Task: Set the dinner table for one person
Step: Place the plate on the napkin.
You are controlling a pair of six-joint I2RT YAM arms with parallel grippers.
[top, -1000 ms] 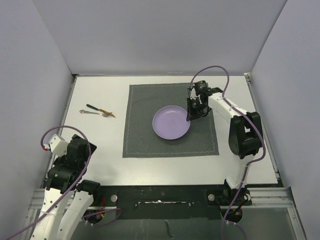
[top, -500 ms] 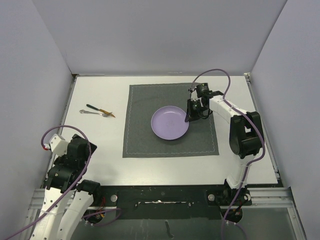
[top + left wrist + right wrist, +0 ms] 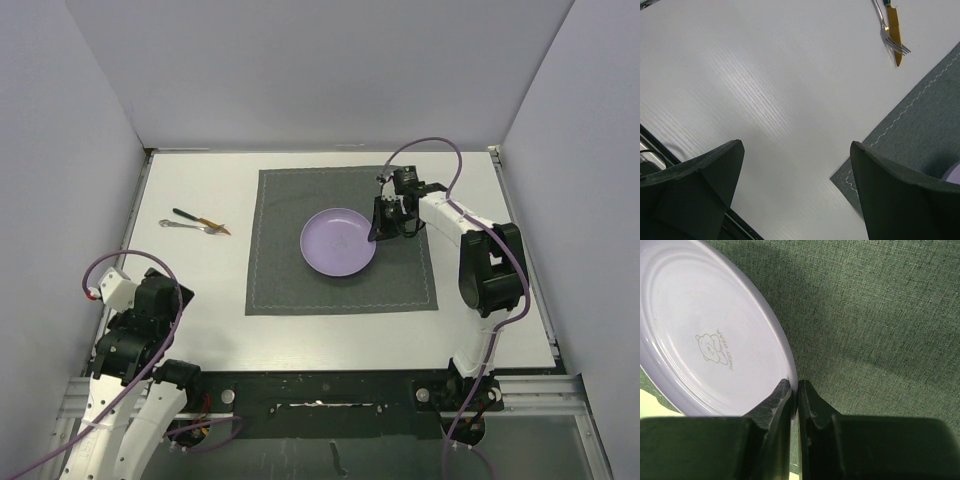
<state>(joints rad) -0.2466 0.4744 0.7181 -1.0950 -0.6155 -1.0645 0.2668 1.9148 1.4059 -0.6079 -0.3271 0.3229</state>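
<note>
A lilac plate (image 3: pixel 338 243) is held just above the dark grey placemat (image 3: pixel 290 270) in the middle of the white dinner table (image 3: pixel 480 180). My right gripper (image 3: pixel 377 236) is shut on the plate's right rim; the right wrist view shows both fingers pinching the rim (image 3: pixel 790 375), with a bear print inside the plate (image 3: pixel 715 347). A fork (image 3: pixel 188 226) and a brown-bladed knife (image 3: pixel 203 219) lie on the table at the left. They also show in the left wrist view, fork (image 3: pixel 890 35) and knife (image 3: pixel 894 31). My left gripper (image 3: pixel 797 170) is open and empty above the near-left table.
The placemat's near-left corner (image 3: pixel 890 150) shows in the left wrist view. Grey walls enclose the table on three sides. The black rail (image 3: pixel 320 390) runs along the near edge.
My right gripper has carried the plate a little to the left and slightly away above the placemat. The left arm has not moved.
</note>
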